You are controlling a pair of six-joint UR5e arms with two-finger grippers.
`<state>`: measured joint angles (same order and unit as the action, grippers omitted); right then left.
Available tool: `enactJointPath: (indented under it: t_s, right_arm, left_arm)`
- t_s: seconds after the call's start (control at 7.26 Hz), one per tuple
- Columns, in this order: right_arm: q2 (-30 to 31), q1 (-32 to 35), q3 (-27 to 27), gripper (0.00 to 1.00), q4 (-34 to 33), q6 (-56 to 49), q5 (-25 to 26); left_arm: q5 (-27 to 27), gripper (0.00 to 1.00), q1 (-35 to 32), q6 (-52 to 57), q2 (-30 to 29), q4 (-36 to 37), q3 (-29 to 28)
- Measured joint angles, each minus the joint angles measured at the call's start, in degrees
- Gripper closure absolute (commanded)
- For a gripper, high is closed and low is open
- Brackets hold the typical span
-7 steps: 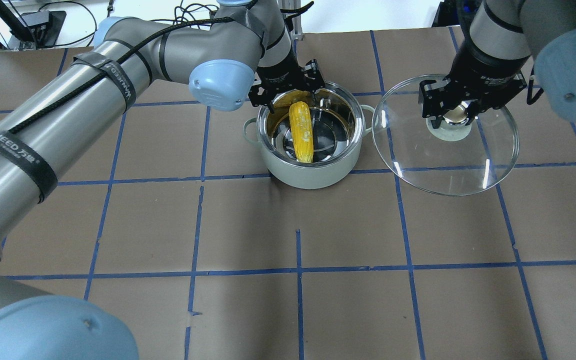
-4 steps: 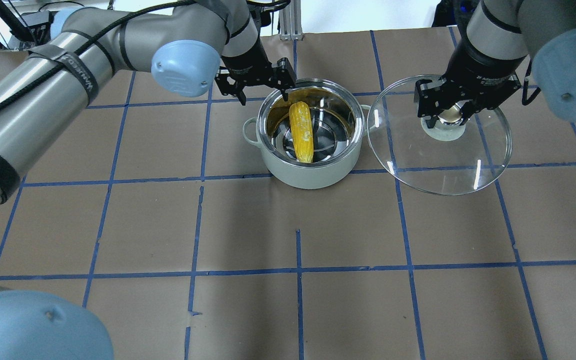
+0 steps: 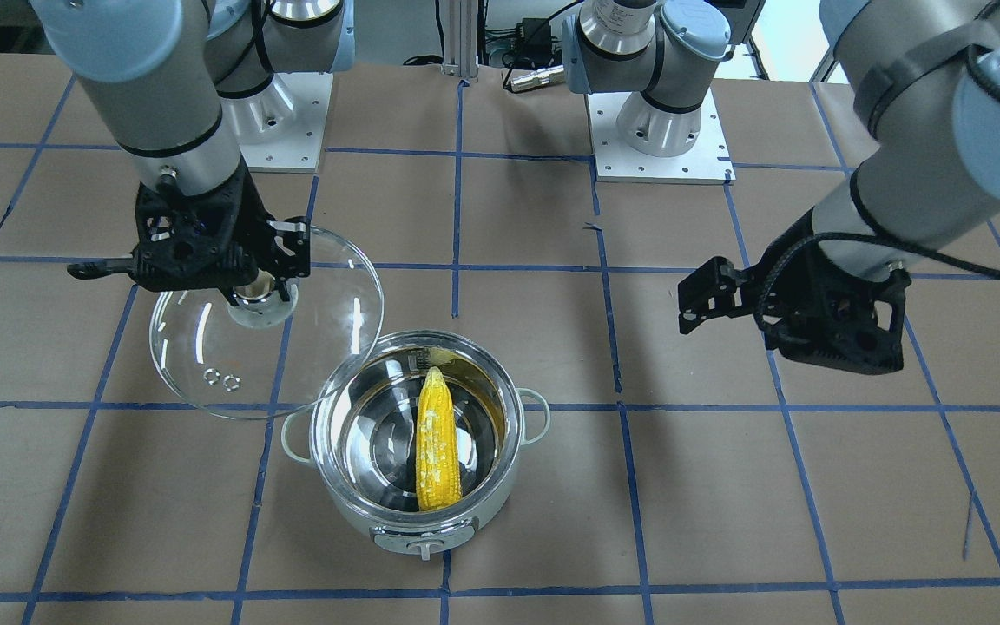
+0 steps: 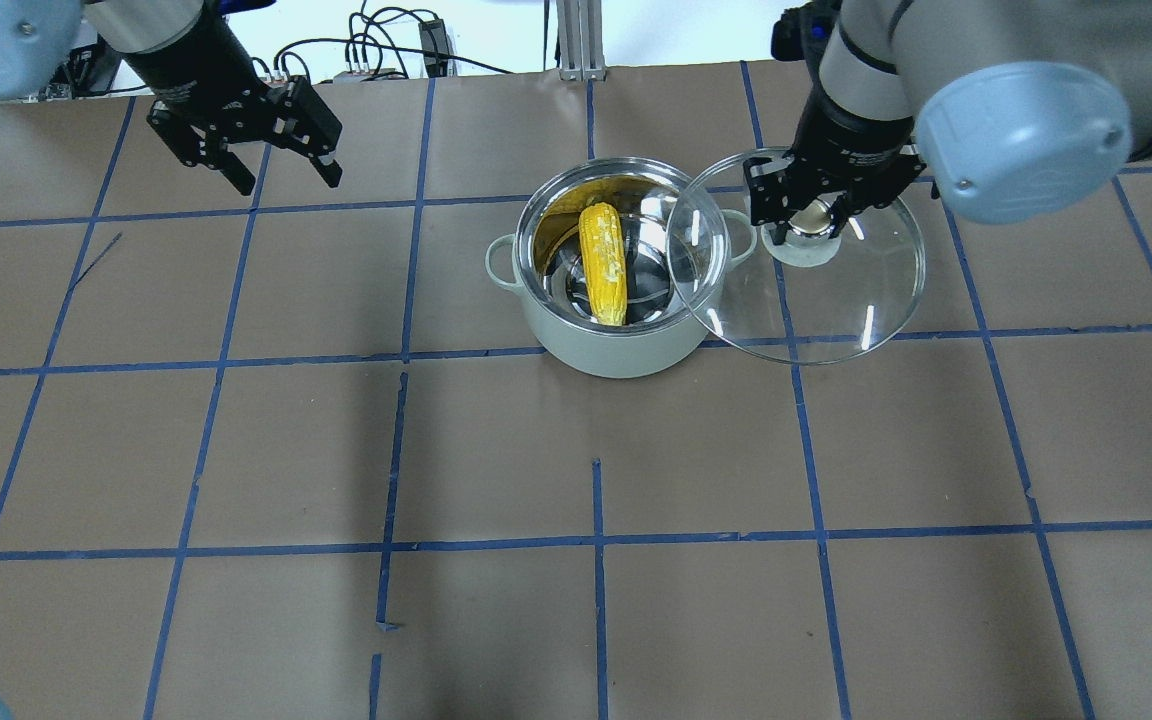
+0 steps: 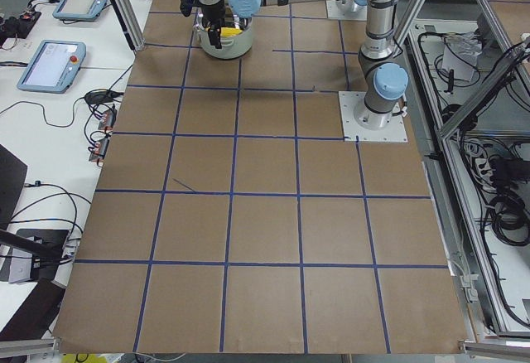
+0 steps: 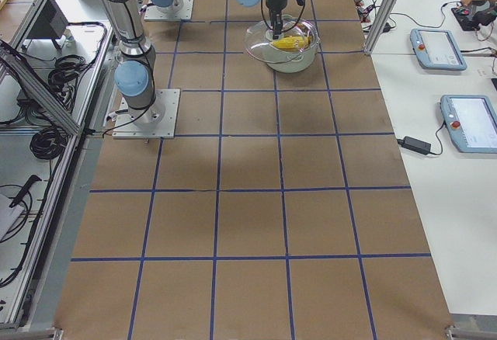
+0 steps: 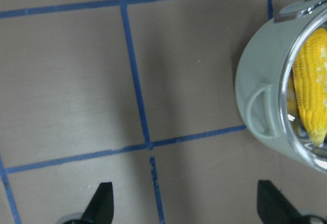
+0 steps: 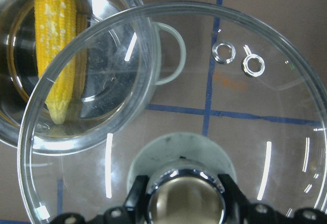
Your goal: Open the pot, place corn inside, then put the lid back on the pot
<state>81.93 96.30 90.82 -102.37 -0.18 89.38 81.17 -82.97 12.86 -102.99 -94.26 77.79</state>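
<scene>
The pot (image 4: 616, 350) stands open at the table's back middle, with the corn (image 4: 603, 262) lying inside it. My right gripper (image 4: 814, 215) is shut on the knob of the glass lid (image 4: 836, 310) and holds it raised, its edge overlapping the pot's right rim. In the front view the lid (image 3: 196, 347) hangs beside the pot (image 3: 319, 434) and the corn (image 3: 437, 443). The right wrist view shows the knob (image 8: 186, 193) between the fingers and the corn (image 8: 56, 50) through the glass. My left gripper (image 4: 281, 165) is open and empty, far left of the pot (image 7: 260, 96).
The table is brown paper with a blue tape grid. The two arm bases (image 3: 661, 121) sit on plates at the robot's side. Tablets (image 6: 439, 49) and cables lie on the white bench beyond the table's far edge.
My left arm has drawn back from the pot's rim to the far left, gripper open. My right gripper has carried the lid left, so that it now overlaps the pot's rim.
</scene>
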Motion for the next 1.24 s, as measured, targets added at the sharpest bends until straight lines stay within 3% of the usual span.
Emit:
enactJointPath:
  t_s: [0.41,0.69,1.24]
  right_arm:
    - [-7.7,5.8,-6.4,0.75,-1.8,6.3,0.2]
    - [-10.2,7.2,-8.1,0.75,-3.3,8.3,0.2]
    - [-12.4,7.9,-8.6,0.74,-6.6,10.5,-0.8]
  left_arm:
    - [1.6,0.0,0.4,0.3,6.7,-4.0,0.5]
    - [9.1,0.0,0.5,0.2,6.7,-4.0,1.0]
    - [10.7,0.0,0.5,-0.6,5.2,-3.4,2.6]
